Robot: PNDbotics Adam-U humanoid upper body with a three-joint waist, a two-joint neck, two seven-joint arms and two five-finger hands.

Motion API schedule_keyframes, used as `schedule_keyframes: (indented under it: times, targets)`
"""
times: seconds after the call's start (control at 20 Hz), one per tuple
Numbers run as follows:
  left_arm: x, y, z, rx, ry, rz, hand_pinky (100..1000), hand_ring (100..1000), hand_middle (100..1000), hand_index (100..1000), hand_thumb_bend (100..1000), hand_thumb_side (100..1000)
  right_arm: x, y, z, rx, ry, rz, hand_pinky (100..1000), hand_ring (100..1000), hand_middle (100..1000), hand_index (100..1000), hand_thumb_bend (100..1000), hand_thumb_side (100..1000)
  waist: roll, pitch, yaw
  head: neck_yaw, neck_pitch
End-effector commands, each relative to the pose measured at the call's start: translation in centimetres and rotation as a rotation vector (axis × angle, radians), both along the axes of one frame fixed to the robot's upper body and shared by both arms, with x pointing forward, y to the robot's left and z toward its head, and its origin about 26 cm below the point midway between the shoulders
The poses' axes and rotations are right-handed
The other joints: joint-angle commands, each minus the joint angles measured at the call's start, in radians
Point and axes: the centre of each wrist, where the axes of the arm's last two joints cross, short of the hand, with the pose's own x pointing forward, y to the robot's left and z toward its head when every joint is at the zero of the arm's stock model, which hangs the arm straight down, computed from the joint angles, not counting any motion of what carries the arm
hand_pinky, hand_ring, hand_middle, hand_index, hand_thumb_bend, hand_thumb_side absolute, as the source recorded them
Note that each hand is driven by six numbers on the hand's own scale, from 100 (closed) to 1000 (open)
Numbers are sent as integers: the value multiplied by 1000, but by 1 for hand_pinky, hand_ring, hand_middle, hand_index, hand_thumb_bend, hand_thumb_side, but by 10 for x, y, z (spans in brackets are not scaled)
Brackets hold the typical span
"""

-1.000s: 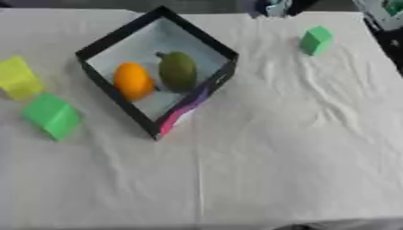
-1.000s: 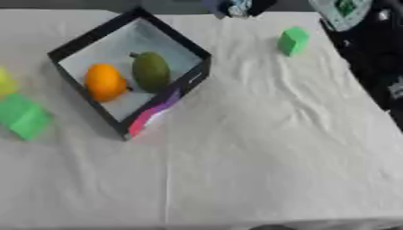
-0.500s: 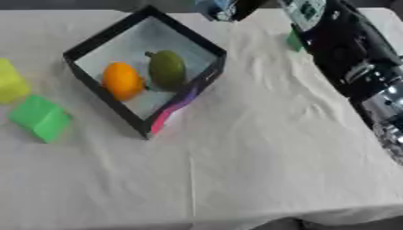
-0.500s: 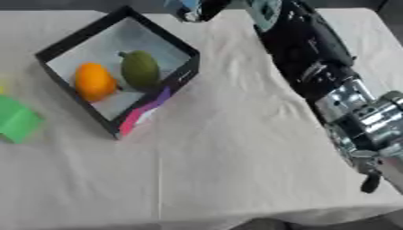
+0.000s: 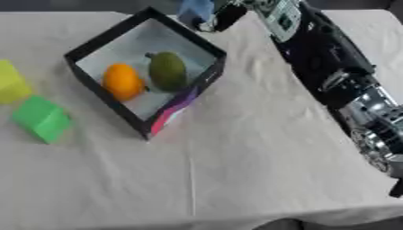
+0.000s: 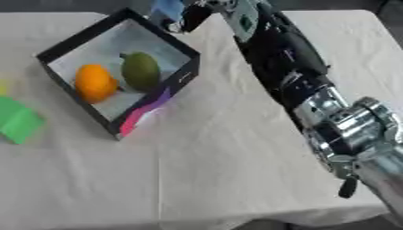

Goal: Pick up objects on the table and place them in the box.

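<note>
On the white-clothed desk [image 5: 236, 170], a bright green block [image 5: 41, 118] and a yellow block [image 5: 11, 82] lie left of the black-walled square box [image 5: 189, 92], which holds an orange round fruit [image 5: 123, 81] and a green oval fruit [image 5: 167, 70]. Past the box's far corner, the right hand [image 6: 193, 13] has its fingers curled around a blue object [image 6: 167, 9].

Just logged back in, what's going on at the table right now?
The robot's right arm reaches across the table, and its right hand is at the far corner of the black box, next to something blue; whether it holds that is unclear. Inside the box lie an orange fruit and a green fruit. A green block and a yellow block wait on the white cloth left of the box. The left hand is out of sight.
</note>
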Motion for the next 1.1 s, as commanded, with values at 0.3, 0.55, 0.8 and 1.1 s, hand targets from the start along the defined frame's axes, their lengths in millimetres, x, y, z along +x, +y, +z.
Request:
schedule_keyframes:
  times: [0.3, 0.55, 0.8, 1.1]
  targets:
    - [-5, 6, 9, 50, -20, 11, 807, 648, 770, 766, 100, 572, -5, 13, 9, -9, -5, 44, 747, 492, 382, 673, 100, 117, 5, -30, 40, -37, 5]
    - [-8, 10, 4, 32, -6, 34, 807, 647, 770, 766, 100, 575, -7, 19, 9, -10, -2, 67, 750, 493, 384, 674, 100, 110, 5, -30, 60, -59, 5]
    - [-11, 12, 1, 29, 2, 45, 806, 645, 769, 766, 100, 574, -9, 24, 5, -32, 20, 97, 760, 505, 397, 682, 100, 124, 6, -27, 76, -83, 5]
    - [-12, 12, -2, 28, 11, 52, 806, 643, 767, 765, 100, 574, -9, 20, -3, -91, 42, 117, 852, 690, 569, 845, 147, 232, 3, -24, 83, -89, 5]
